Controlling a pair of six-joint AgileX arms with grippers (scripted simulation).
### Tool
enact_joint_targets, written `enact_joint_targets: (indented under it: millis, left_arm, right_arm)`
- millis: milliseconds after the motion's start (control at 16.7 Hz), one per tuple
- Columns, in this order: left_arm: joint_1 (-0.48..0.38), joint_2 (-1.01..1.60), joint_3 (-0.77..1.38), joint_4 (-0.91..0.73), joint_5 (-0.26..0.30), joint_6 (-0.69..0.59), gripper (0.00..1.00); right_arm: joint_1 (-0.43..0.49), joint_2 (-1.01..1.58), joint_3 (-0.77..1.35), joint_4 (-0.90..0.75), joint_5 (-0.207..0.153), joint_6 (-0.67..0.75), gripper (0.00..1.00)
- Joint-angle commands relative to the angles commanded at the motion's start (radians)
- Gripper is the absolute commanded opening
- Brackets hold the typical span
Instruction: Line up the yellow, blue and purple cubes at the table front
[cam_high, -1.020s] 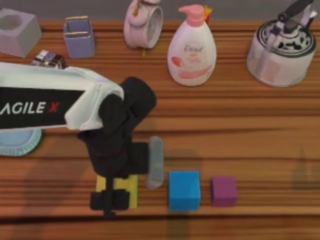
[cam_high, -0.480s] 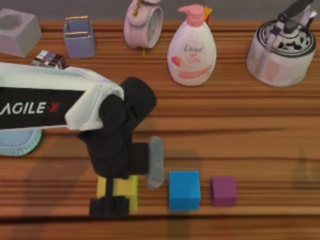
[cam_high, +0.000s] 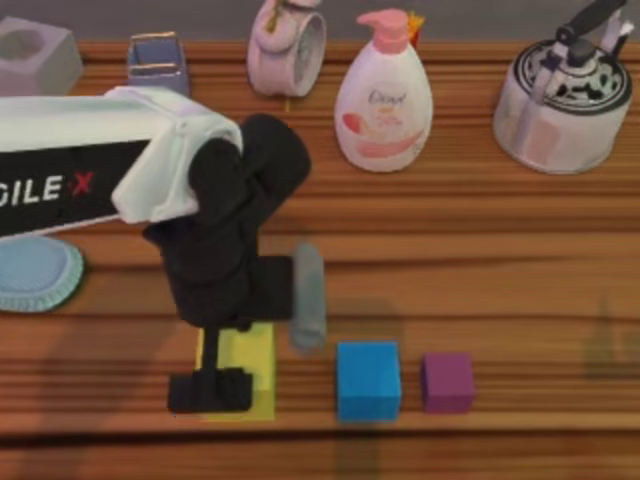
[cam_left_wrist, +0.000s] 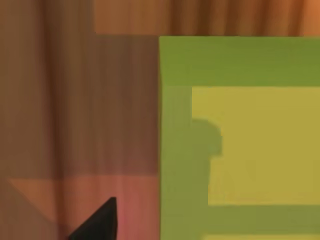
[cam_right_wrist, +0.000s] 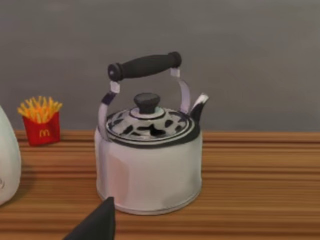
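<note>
Three cubes stand in a row near the front edge of the table (cam_high: 520, 300): the large yellow cube (cam_high: 248, 358) on the left, the blue cube (cam_high: 368, 380) in the middle, the small purple cube (cam_high: 447, 382) on the right. My left gripper (cam_high: 208, 392) hovers over the yellow cube's front left part, open and holding nothing. In the left wrist view the yellow cube (cam_left_wrist: 255, 145) lies below, and one black fingertip (cam_left_wrist: 102, 222) shows beside it with a gap between them. My right arm is parked outside the top view; one of its fingertips (cam_right_wrist: 100, 222) shows.
Along the back stand a kettle (cam_high: 565, 95), a soap bottle (cam_high: 383, 95), an alarm clock (cam_high: 288, 50), a lavender box (cam_high: 155, 60) and a grey block (cam_high: 35, 55). A pale blue round mat (cam_high: 35, 275) lies at the left. A fries carton (cam_right_wrist: 41, 122) stands beside the kettle (cam_right_wrist: 150, 155).
My left arm has risen and drawn back toward the rear left, uncovering more of the yellow cube, which stays on the table. Blue and purple cubes have not moved.
</note>
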Motion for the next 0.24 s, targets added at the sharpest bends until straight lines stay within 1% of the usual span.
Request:
enact_joint_targets:
  millis: [120,240]
  left_arm:
    - [0.002,-0.028,0.045,-0.071,0.0,0.002,1.0]
    - [0.005,-0.047,0.067,-0.101,0.0,0.001,1.0]
  right_arm:
    - [0.0,0.0,0.0,0.0,0.0,0.0,1.0]
    - [0.0,0.0,0.0,0.0,0.0,0.0,1.0]
